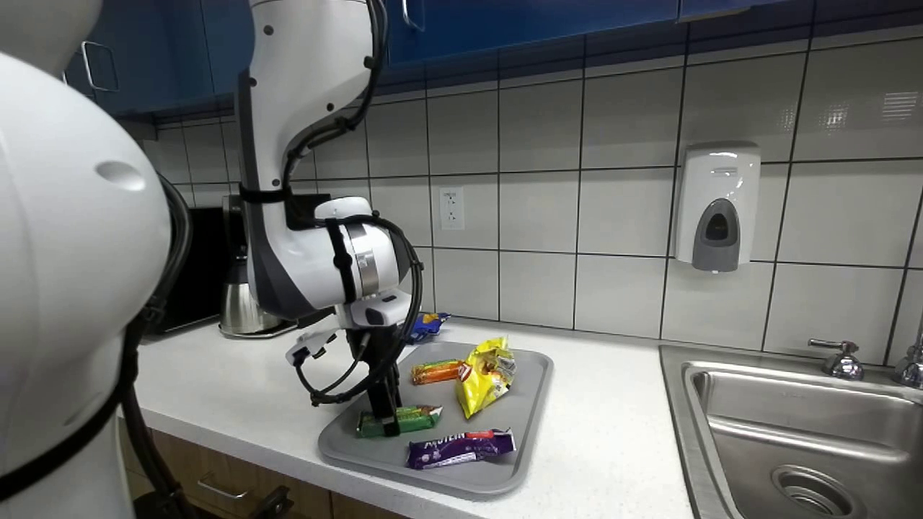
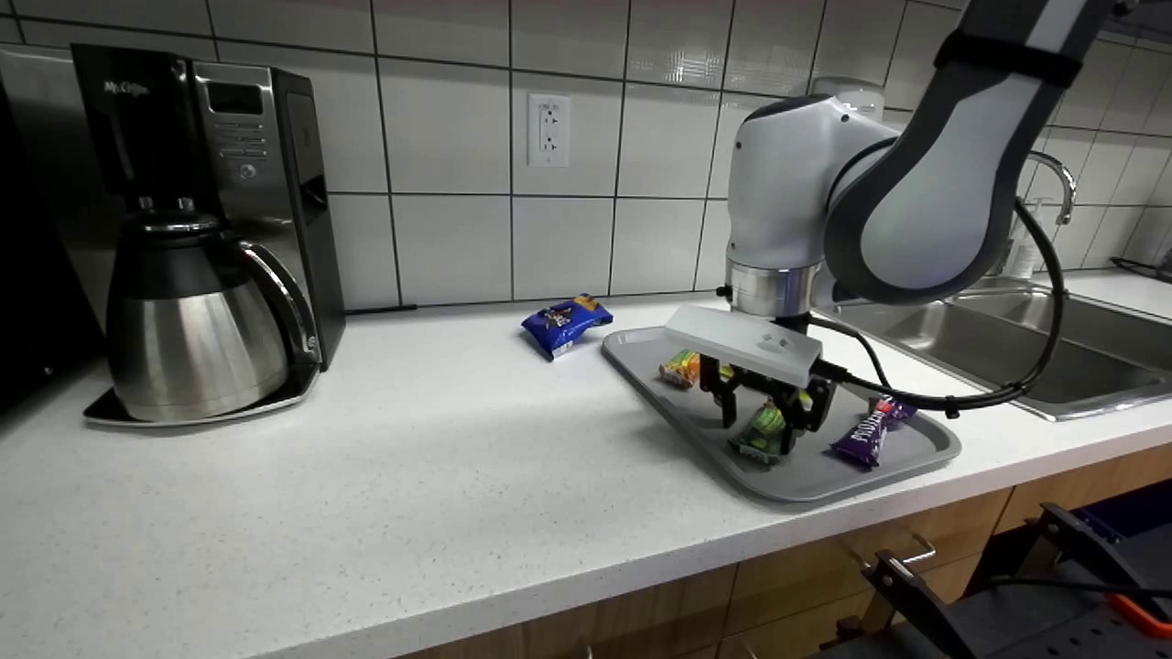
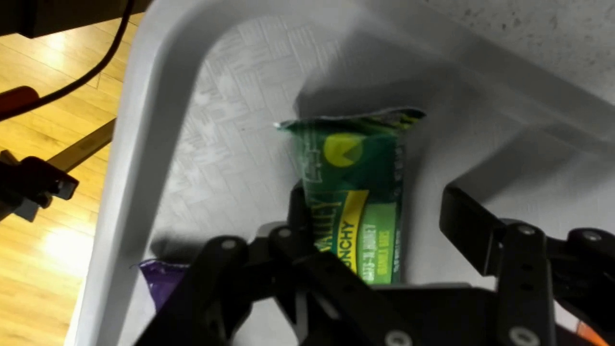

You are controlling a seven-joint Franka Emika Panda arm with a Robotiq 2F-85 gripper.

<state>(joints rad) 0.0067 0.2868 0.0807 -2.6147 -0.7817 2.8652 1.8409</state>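
My gripper (image 3: 382,218) is open above the grey tray (image 3: 230,158). Its fingers straddle a green granola bar (image 3: 353,178) lying on the tray. In the wrist view one finger is close against the bar's left side, and a gap separates the bar from the right finger. The gripper also shows in both exterior views (image 1: 388,422) (image 2: 758,426). A purple bar (image 1: 461,448) lies nearer the tray's front edge. An orange bar (image 1: 436,371) and a yellow bag (image 1: 487,382) lie farther back on the tray. The gripper hides the green bar's lower end in the wrist view.
A blue packet (image 2: 565,325) lies on the white counter (image 2: 412,476) behind the tray. A coffee maker (image 2: 265,165) with a steel carafe (image 2: 197,348) stands along the tiled wall. A steel sink (image 1: 674,404) and a wall soap dispenser (image 1: 719,205) are beyond the tray.
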